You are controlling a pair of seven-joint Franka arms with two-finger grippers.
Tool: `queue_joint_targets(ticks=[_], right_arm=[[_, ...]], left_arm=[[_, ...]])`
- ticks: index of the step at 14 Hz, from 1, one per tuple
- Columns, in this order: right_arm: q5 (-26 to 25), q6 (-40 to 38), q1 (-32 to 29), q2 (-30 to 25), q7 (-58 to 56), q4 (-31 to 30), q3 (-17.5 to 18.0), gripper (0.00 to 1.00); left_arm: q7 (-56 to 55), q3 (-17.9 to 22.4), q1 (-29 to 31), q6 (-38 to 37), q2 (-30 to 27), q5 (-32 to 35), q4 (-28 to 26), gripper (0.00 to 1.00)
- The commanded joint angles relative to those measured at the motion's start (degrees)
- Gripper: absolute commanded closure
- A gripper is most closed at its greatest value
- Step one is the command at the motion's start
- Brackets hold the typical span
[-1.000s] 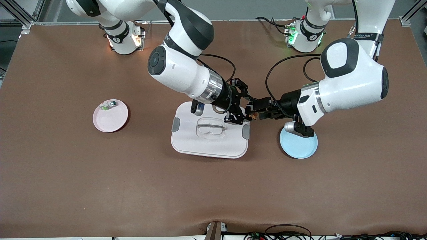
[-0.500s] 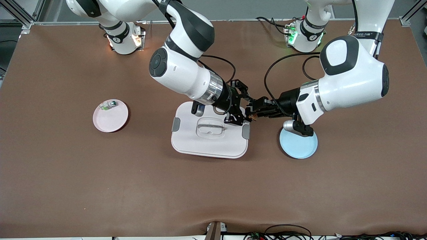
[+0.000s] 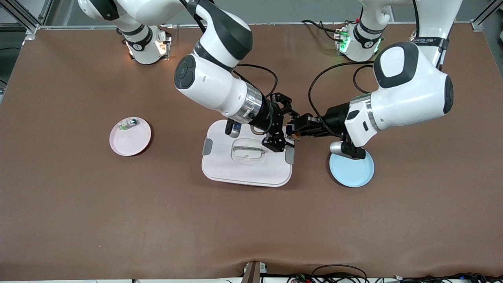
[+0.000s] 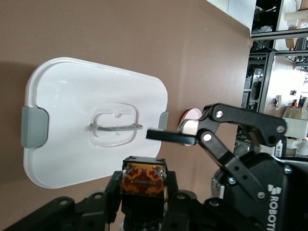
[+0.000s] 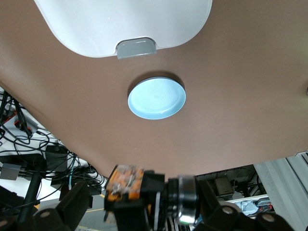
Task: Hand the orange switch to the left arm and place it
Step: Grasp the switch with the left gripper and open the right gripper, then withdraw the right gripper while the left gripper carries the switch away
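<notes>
Nearest the front camera lies the blue plate (image 3: 351, 169), toward the left arm's end of the table, bare and waiting, and just beside it the white box (image 3: 247, 157) with its grey latches. Up over the box's edge on the blue-plate side, the two grippers meet nose to nose: the left gripper (image 3: 295, 133) is clamped on the orange switch (image 4: 143, 175), which sits at its fingertips, orange face out toward the box lid in the left wrist view. The right gripper (image 3: 283, 126) stands with its fingers spread wide around that spot, no longer pinching. Compared with a second ago, the handover has flipped: the left has closed on the switch and the right has let go. From here the blue plate lies close under the left arm's wrist, clear of the box. Farther toward the right arm's end sits the pink plate (image 3: 130, 136) with a pale part (image 3: 125, 126).
</notes>
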Motion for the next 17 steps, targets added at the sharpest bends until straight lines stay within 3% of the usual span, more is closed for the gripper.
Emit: queue_joint_targets(ticks=[1,4,7,12,17], right_arm=[[0.88,-0.45,-0.73,0.44,0.33,1.5,-0.14,0.0],[0.97,-3.43,-3.02,0.44,-3.34,1.5,0.21,0.0],[1.06,-11.5,-5.65,-0.27,-11.15,1.5,0.3,0.0],[0.44,-29.16,-10.74,-3.6,-34.69,1.42,-0.49,0.0],[-2.36,-47.88,-22.16,-6.77,-59.48,1.42,-0.67,0.0]], left_arm=[[-1.59,0.02,-0.07,-0.02,0.03,0.95,0.19,1.0],[-1.68,0.02,0.1,-0.2,0.11,0.95,0.19,1.0],[-4.74,0.37,0.19,-0.64,-0.24,1.56,0.1,1.0],[-20.72,0.37,0.54,-3.17,-1.64,12.35,0.1,1.0],[-35.65,0.63,3.61,-10.29,-3.66,18.95,0.45,1.0]])
